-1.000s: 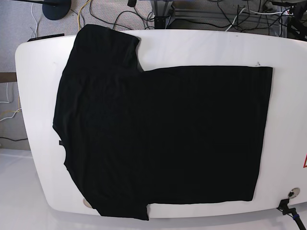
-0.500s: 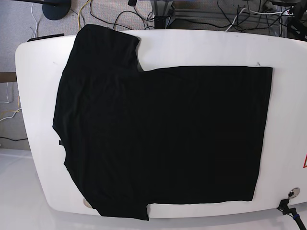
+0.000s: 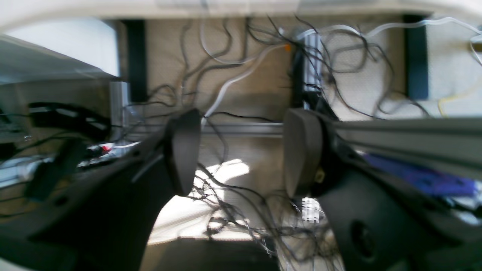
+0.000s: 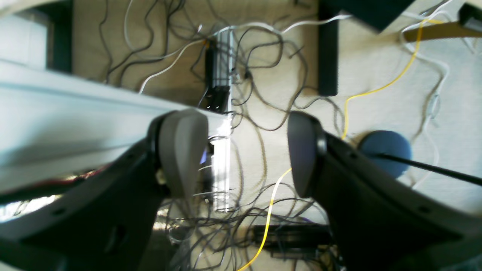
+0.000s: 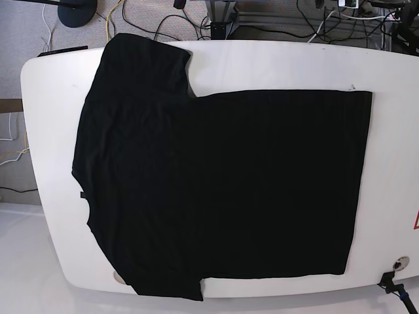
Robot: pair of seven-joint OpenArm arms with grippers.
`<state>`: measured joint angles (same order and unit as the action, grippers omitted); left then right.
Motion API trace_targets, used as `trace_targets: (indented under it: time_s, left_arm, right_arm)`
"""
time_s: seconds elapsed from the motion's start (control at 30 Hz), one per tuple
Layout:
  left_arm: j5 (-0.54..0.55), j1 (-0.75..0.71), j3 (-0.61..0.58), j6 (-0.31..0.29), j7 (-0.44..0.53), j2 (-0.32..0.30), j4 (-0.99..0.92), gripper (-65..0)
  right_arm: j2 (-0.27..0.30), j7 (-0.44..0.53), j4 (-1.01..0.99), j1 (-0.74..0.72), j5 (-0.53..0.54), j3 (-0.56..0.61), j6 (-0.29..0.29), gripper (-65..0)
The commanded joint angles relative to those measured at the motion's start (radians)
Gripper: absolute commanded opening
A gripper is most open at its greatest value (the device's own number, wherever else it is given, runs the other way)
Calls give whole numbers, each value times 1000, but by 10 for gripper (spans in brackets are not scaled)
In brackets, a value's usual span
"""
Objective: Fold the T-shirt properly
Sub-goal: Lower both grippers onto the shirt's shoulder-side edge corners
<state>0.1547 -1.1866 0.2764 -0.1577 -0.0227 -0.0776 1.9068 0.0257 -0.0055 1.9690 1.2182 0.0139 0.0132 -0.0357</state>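
The black T-shirt point(image 5: 216, 183) lies flat on the white table point(image 5: 281, 65) in the base view, plain side up, collar and sleeves toward the left, hem toward the right. No print shows. Neither gripper appears in the base view. The left gripper point(image 3: 241, 154) shows only in the left wrist view, jaws apart and empty, looking at the floor and cables below the table. The right gripper point(image 4: 246, 154) shows only in the right wrist view, jaws apart and empty, also over cables on the floor. The shirt is out of both wrist views.
Tangled cables point(image 4: 260, 94) and a metal frame post point(image 3: 312, 67) lie under and behind the table. A round blue stand base point(image 4: 384, 150) sits on the carpet. A small round fitting point(image 5: 400, 263) is at the table's near right corner.
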Motion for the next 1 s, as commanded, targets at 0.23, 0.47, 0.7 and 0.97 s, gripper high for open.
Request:
trace_targets:
  time_s: [0.23, 0.47, 0.7, 0.97]
  left_arm:
    - [121, 153, 129, -3, 19, -3, 35, -321]
    - [417, 251, 156, -4, -30, -113, 29, -321]
    - [598, 336, 157, -50, -128, -213, 26, -321]
    - [652, 492, 281, -142, -371, -221, 15, -321]
  right_arm:
    - [1, 26, 33, -151, 5, -5, -3, -290]
    - [1, 23, 34, -315, 139, -58, -5, -290]
    - [162, -127, 31, -418, 636, -238, -11, -290]
    - [240, -354, -58, -486, 1039, -453, -86, -290]
